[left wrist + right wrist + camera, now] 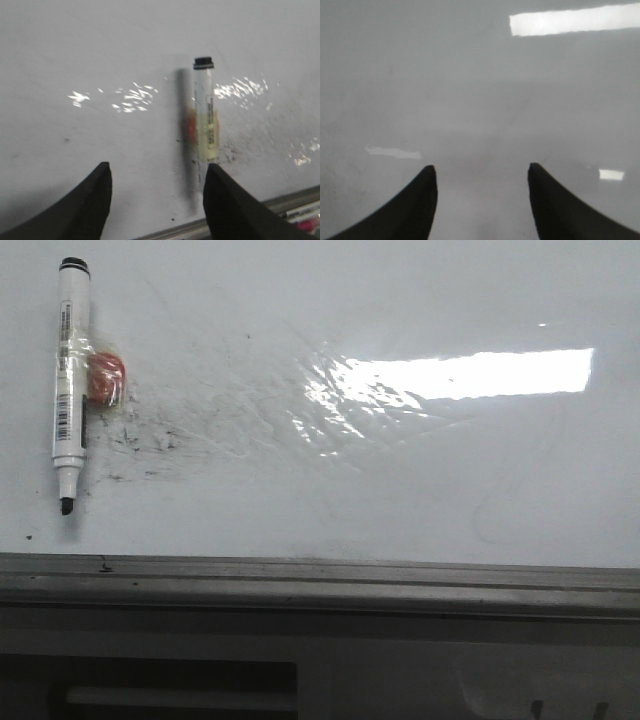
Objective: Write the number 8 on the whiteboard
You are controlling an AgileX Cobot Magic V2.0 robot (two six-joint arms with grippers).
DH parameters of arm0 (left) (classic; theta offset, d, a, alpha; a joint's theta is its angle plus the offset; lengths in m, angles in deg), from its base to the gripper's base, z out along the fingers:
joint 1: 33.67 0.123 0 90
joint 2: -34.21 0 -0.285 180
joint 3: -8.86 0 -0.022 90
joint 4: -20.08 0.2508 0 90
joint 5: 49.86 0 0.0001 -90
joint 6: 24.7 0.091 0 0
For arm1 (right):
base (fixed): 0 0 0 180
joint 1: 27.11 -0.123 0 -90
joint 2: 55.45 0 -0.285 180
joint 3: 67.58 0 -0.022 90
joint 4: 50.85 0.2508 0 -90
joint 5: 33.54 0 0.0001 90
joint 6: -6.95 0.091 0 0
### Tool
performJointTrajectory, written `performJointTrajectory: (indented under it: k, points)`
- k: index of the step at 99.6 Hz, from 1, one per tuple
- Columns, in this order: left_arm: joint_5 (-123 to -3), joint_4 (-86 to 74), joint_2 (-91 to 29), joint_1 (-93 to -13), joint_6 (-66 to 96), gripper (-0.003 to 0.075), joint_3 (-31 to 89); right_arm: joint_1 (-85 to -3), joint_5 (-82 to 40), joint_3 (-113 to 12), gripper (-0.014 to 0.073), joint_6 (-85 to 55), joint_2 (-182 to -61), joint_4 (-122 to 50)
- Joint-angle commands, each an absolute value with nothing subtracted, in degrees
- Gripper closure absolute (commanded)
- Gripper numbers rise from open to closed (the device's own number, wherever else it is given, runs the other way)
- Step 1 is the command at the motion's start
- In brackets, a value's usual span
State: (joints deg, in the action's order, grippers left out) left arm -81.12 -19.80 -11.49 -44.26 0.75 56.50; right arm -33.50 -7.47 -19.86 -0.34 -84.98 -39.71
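The whiteboard [420, 490] is seen filling most of the front view, glossy and white, with a bright rectangular reflection [470, 373] on its right half. No drawn figure of the number 8 is found on it; only faint grey smears and black specks [150, 440] are spread over its left-centre part, and a very faint curved trace at the lower right may be a leftover line, though this cannot be told for certain. A grey metal rail [320, 580] is seen along the board's near edge.

A marker [70, 380] is seen lying on the board at the far left, its uncapped black tip pointed toward the rail. A small red-orange object [106, 378] is held against its barrel under clear tape.

In the left wrist view the left gripper [157, 200] is held above the board with its fingers [90, 205] spread apart, nothing between them; the marker [205, 115] is shown just beyond the fingertip on one side. The right gripper [482, 200] is likewise held over bare board with its fingers [415, 205] apart and nothing grasped.
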Motion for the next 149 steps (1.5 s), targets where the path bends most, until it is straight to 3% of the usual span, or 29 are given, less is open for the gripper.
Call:
performJointTrajectory:
  k: [1, 23, 51, 63, 79, 93, 119, 149]
  points:
    - [-79.0, -22.1, -16.9, -49.3, 1.0, 0.0311, 53.3, -34.9, -12.0, -22.0, 0.0188, -1.2, -86.7, -41.2]
    - [-74.2, -24.7, -26.3, -57.4, 1.0, 0.0311, 51.6, -35.8, -12.0, -22.0, 0.0188, -1.2, -87.5, -41.8]
    - [-71.2, -27.0, -33.9, -58.6, 1.0, 0.0342, 51.6, -35.9, -12.3, -22.0, 0.0188, -1.2, -87.5, -41.6]
    - [-71.2, -27.8, -36.3, -58.6, 1.0, 0.0478, 51.6, -37.2, -13.0, -22.0, 0.0188, -1.2, -87.5, -41.5]
    - [-71.8, -29.2, -37.1, -58.9, 1.4, 0.0741, 51.1, -41.1, -11.6, -23.9, 0.0188, -3.1, -88.7, -40.9]
    - [-77.9, -29.4, -35.5, -61.5, 13.4, 0.0741, 47.0, -47.7, -9.4, -27.8, 0.0188, -4.4, -92.2, -39.4]
    - [-86.7, -29.6, -34.9, -70.5, 44.1, 0.0741, 40.5, -67.7, -7.0, -32.7, 0.0188, -24.0, -102.7, -27.6]
    - [-87.8, -29.6, -34.9, -74.3, 48.3, 0.0741, 40.5, -83.1, -20.0, -33.2, 0.0188, -24.3, -114.8, -29.0]
